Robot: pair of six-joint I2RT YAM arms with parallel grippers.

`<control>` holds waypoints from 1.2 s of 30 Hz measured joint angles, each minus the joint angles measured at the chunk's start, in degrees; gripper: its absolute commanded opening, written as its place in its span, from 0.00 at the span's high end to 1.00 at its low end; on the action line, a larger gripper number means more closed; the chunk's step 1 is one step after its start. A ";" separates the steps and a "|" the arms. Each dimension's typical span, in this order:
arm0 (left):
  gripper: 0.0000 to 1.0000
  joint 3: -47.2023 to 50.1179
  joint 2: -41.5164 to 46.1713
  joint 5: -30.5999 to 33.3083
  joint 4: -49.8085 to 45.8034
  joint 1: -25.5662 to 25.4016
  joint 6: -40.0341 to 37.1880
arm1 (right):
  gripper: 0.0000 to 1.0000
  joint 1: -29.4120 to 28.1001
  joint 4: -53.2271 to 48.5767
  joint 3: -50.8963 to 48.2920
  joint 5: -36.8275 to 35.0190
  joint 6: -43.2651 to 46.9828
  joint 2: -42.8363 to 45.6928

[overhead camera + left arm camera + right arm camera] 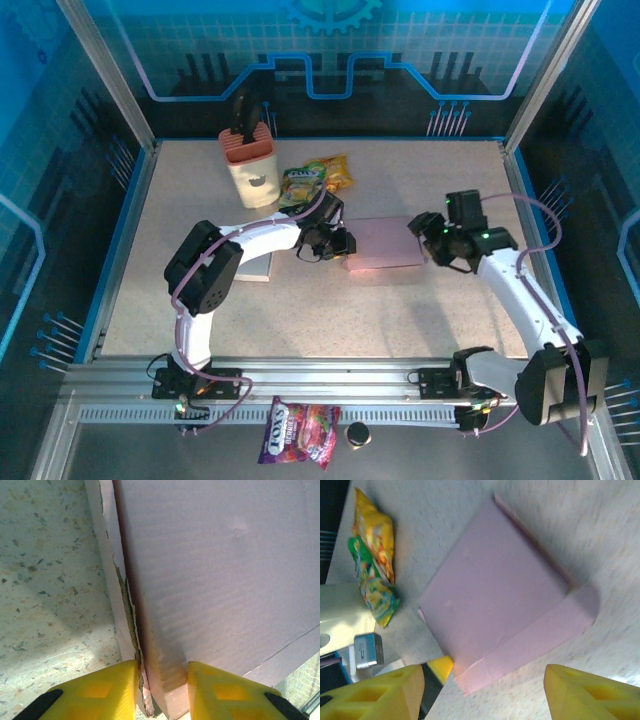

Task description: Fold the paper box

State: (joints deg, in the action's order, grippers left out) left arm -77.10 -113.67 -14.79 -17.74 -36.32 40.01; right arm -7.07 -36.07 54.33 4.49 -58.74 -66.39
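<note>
Left end effector [342,243] clamped on the pink paper box [385,245], right end effector [422,238] apart beside it: fold slowly, that edge looks torn.

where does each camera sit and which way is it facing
top external: above and behind the bases, looking down on the table; both arms, left pincer and right pincer flanking the paper box.
left wrist: on the left arm, looking along its yellow fingers straddling the box's edge.
right wrist: on the right arm, looking past its open fingers at the box and snack bags.
shared: the box, all three.
</note>
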 measured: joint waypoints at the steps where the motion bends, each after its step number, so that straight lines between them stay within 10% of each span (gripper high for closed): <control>1: 0.69 0.00 -0.02 0.09 0.00 0.00 -0.09 | 0.36 2.23 -0.61 0.81 0.39 3.93 -0.39; 14: 0.70 -0.04 -0.42 0.37 0.00 0.00 -1.60 | 0.44 10.25 -4.90 14.62 10.67 37.05 -32.48; 36: 0.80 -1.20 -1.64 0.04 0.02 0.57 -4.11 | 0.67 8.46 -5.07 17.05 14.08 42.75 -40.70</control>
State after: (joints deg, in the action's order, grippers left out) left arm -78.30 -115.31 -14.74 -17.72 -35.75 35.90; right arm 1.39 -41.15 71.37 18.57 -15.99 -107.09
